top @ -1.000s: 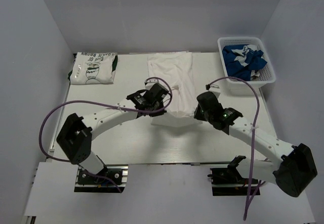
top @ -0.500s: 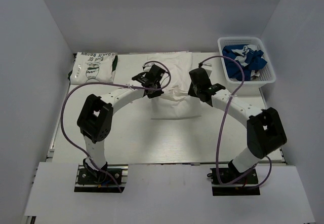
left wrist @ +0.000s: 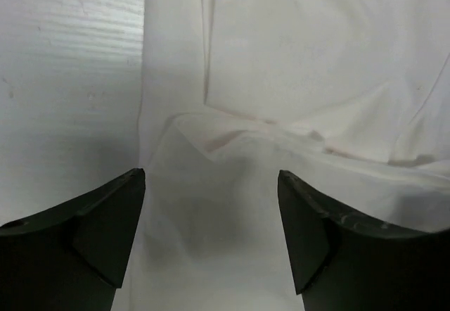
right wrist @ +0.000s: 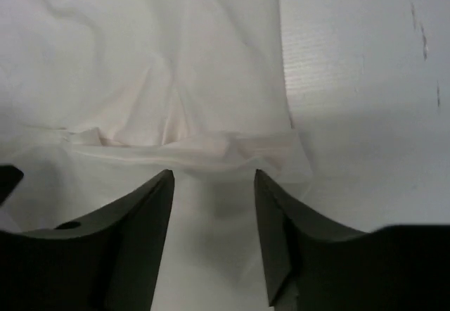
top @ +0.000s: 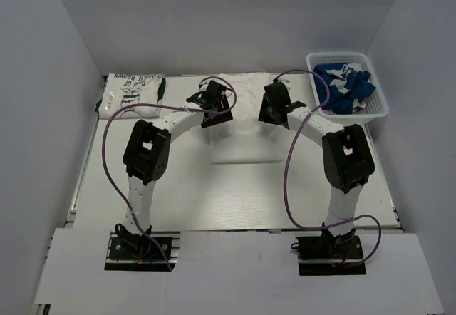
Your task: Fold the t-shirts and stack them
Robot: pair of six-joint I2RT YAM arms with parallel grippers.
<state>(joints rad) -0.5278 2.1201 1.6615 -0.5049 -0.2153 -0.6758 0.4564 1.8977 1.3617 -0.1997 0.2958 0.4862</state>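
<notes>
A plain white t-shirt [top: 246,95] lies flat at the far middle of the table, its near part doubled over onto the far part. My left gripper [top: 214,107] hangs over its left edge and my right gripper [top: 275,108] over its right edge. In the left wrist view the gripper [left wrist: 211,179] is open, with white t-shirt cloth [left wrist: 295,58] lying slack below. The right gripper [right wrist: 214,176] is also open above a rumpled hem of the white t-shirt [right wrist: 140,43]. A folded white t-shirt with green print [top: 132,94] sits at the far left. Blue t-shirts [top: 344,81] fill the basket.
The white mesh basket [top: 376,112] stands at the far right corner. Purple cables loop off both arms. Bare tabletop [top: 235,194] stretches between the white shirt and the arm bases. Grey walls close in the left, right and far sides.
Both arms swung toward the far edge, carrying the white shirt's near edge over onto its far part. Both grippers, shut on the cloth before, have opened and let it go.
</notes>
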